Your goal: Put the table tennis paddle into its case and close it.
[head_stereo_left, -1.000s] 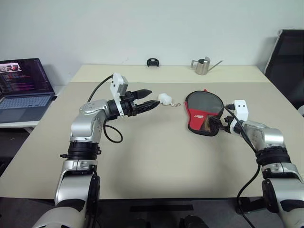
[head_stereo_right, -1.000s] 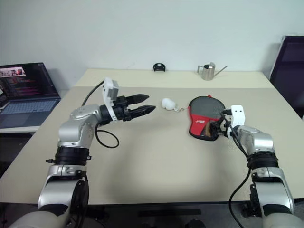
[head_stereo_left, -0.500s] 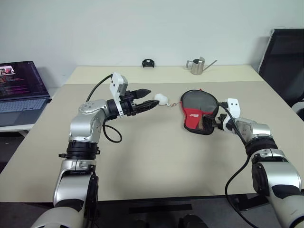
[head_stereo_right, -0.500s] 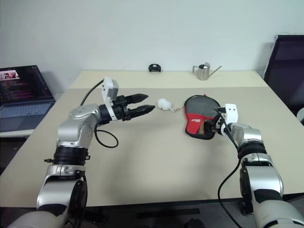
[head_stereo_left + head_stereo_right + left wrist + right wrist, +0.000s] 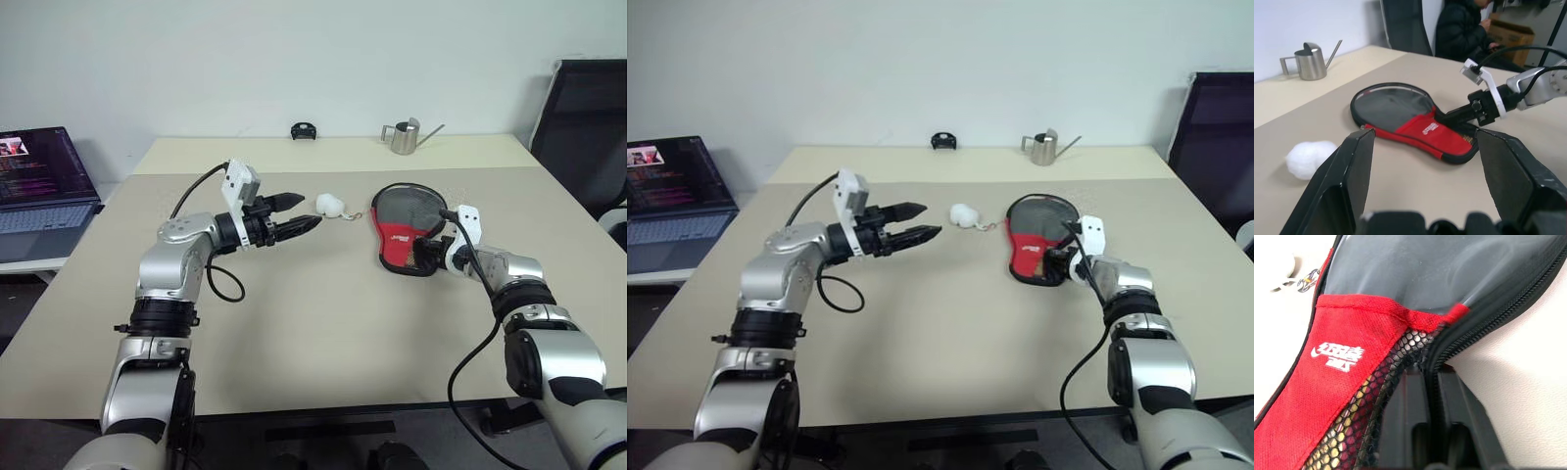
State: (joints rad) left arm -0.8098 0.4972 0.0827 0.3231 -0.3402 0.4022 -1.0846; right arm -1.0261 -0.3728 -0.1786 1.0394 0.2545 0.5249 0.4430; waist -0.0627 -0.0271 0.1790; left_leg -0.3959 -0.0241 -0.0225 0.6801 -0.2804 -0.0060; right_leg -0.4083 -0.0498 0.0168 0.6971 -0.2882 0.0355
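Note:
The case (image 5: 404,227) lies flat on the table, right of centre, its red panel with white lettering (image 5: 1337,357) and black mesh pocket facing up. The table tennis paddle is inside it; its yellowish handle (image 5: 1347,431) shows through the mesh. My right gripper (image 5: 428,257) is at the case's narrow end, shut on the zip rim (image 5: 1449,350), which runs between its fingers. My left gripper (image 5: 309,211) hovers open above the table left of the case, pointing toward it, with nothing between its fingers.
A white fluffy ball with a key ring (image 5: 330,205) lies between the left gripper and the case. A metal watering can (image 5: 404,138) and a small black object (image 5: 302,130) stand at the far edge. A laptop (image 5: 39,186) is on the left and a black chair (image 5: 578,117) on the right. A seated person (image 5: 1464,24) is behind the table.
My right gripper went from open to shut on the case's zip rim after edging in toward it. The left gripper has stayed open and almost still. The camera view shifted slightly.

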